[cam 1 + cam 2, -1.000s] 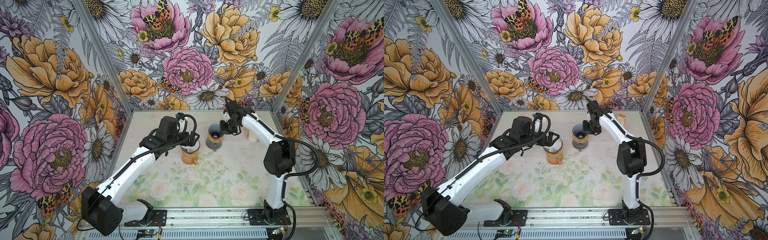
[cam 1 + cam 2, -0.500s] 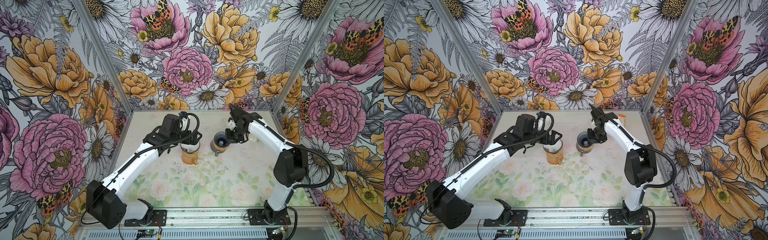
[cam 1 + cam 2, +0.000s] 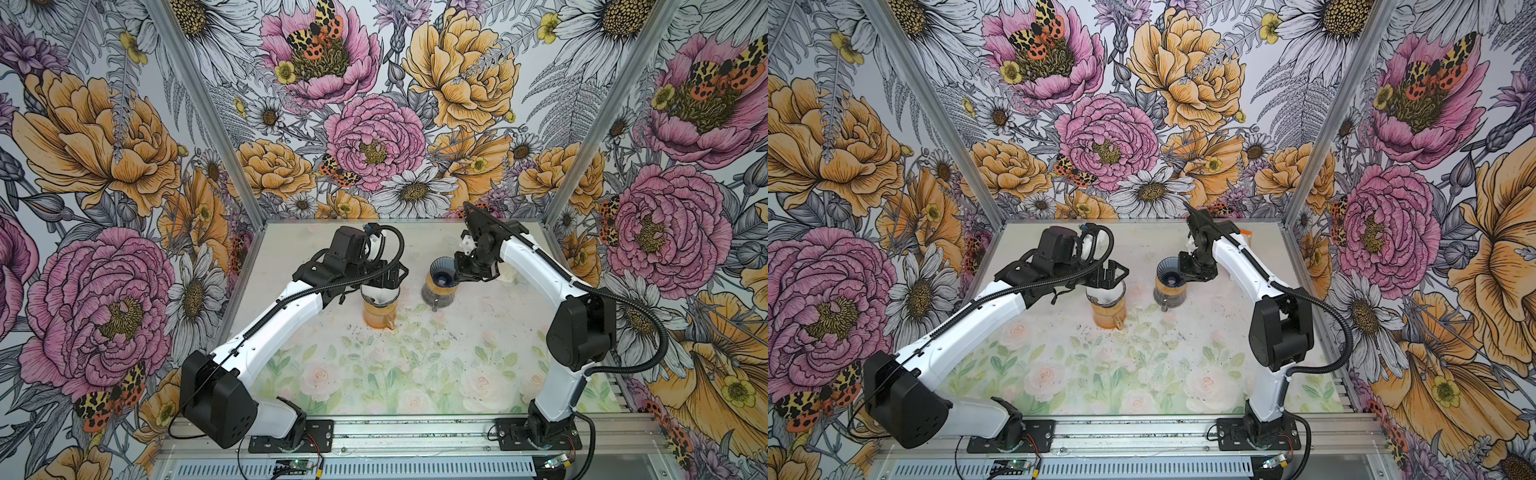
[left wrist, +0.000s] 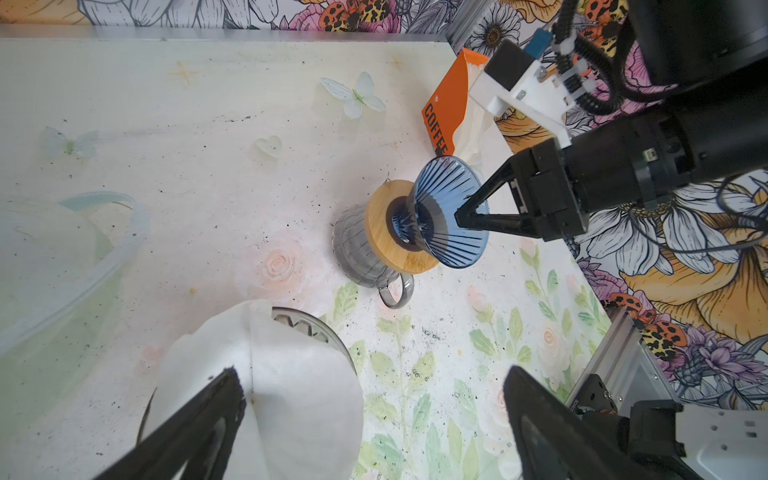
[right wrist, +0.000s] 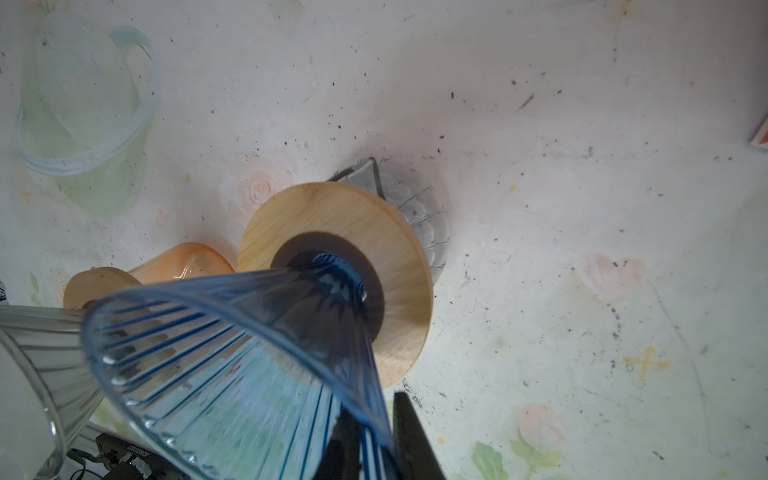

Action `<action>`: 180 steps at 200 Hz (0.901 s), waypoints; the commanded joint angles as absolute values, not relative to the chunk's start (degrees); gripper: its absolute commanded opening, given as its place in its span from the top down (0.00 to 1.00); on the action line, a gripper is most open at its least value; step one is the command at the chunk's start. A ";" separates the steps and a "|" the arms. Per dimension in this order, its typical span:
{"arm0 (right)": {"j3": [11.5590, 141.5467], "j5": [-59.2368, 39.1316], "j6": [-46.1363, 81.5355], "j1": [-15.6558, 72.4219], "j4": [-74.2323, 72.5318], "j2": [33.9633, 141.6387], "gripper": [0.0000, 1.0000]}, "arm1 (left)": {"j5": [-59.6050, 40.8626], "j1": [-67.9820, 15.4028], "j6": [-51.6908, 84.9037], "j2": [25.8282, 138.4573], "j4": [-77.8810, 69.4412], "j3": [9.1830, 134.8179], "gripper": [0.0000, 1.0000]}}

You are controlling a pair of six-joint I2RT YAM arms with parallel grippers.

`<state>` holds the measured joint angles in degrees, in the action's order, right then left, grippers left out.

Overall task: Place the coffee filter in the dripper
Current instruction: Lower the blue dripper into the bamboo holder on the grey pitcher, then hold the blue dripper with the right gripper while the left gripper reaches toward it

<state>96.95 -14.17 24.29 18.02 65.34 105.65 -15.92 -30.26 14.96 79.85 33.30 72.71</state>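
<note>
Top views show a tabletop (image 3: 415,374) printed with pale roses and leaves and peppered with dark grounds. It is boxed on three sides by wallpaper (image 3: 374,137) of big pink and orange flowers, and a metal rail (image 3: 415,432) along the near edge carries both arm bases. From the near left, the left arm (image 3: 286,316) stretches toward the far middle with its wrist bent down. There the left gripper (image 3: 384,276) hangs wide open over a clear dripper (image 4: 305,328) seated on an orange server (image 3: 378,318). The white coffee filter (image 4: 291,395) stands in that dripper, its top above the rim. In the left wrist view one finger (image 4: 199,419) overlaps the paper's edge; whether they touch cannot be told. From the near right, the right arm (image 3: 536,282) arcs up, its forearm pointing left. Its right gripper (image 4: 461,218) is drawn narrow onto the rim of a blue ribbed dripper (image 3: 441,270), with one finger inside the cone and one outside. This dripper rests by a wooden collar (image 4: 399,245) on a grey glass server (image 3: 434,295), just right of the orange one. An orange coffee packet (image 4: 442,112) stands at the far right.
</note>
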 commanded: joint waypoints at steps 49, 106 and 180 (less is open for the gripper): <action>104.66 -14.64 22.46 19.40 64.51 113.08 0.76 | -17.29 -30.69 14.27 81.96 34.79 77.04 0.01; 104.64 -13.53 19.92 19.65 67.47 113.67 0.73 | -16.98 -30.76 13.98 81.91 36.15 76.81 0.01; 109.49 -13.26 10.91 19.42 78.76 116.97 0.75 | -17.19 -30.85 14.23 82.18 36.83 77.53 0.01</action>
<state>107.28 -14.68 14.81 19.31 73.78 115.66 -16.16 -30.28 14.76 82.00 36.40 76.14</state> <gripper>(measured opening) 0.255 0.986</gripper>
